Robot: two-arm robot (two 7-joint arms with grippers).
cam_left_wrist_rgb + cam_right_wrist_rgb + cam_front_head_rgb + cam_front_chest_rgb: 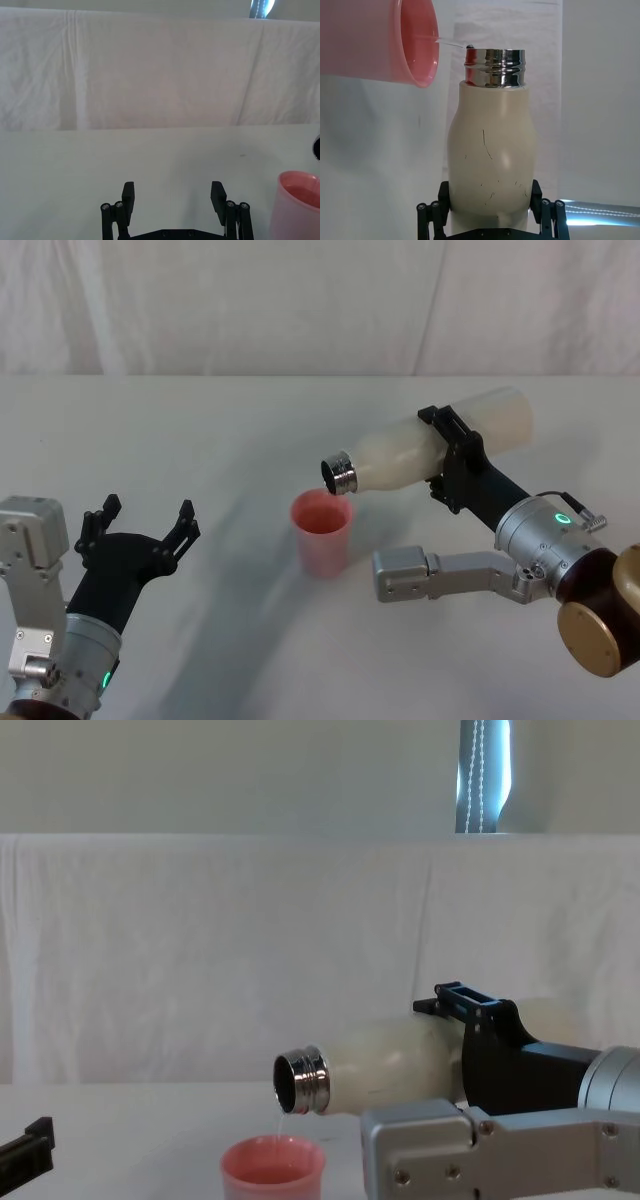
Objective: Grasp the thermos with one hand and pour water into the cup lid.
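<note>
At centre frame in the head view, the pour is under way.
Right hand [452, 459] is clamped round the thermos [420, 452], tipped nearly level with its steel neck just above the cup lid [322, 533] standing on the desk [200, 420]; a thin stream falls into it. Grasp looks done; filling and setting down remain. Left hand [140, 525], lower left, is spread wide and empty.

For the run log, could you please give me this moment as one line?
phase: pouring | right hand: shut on thermos, tipped, thin stream from neck into cup lid | cup lid: upright on table | left hand: open, idle
</note>
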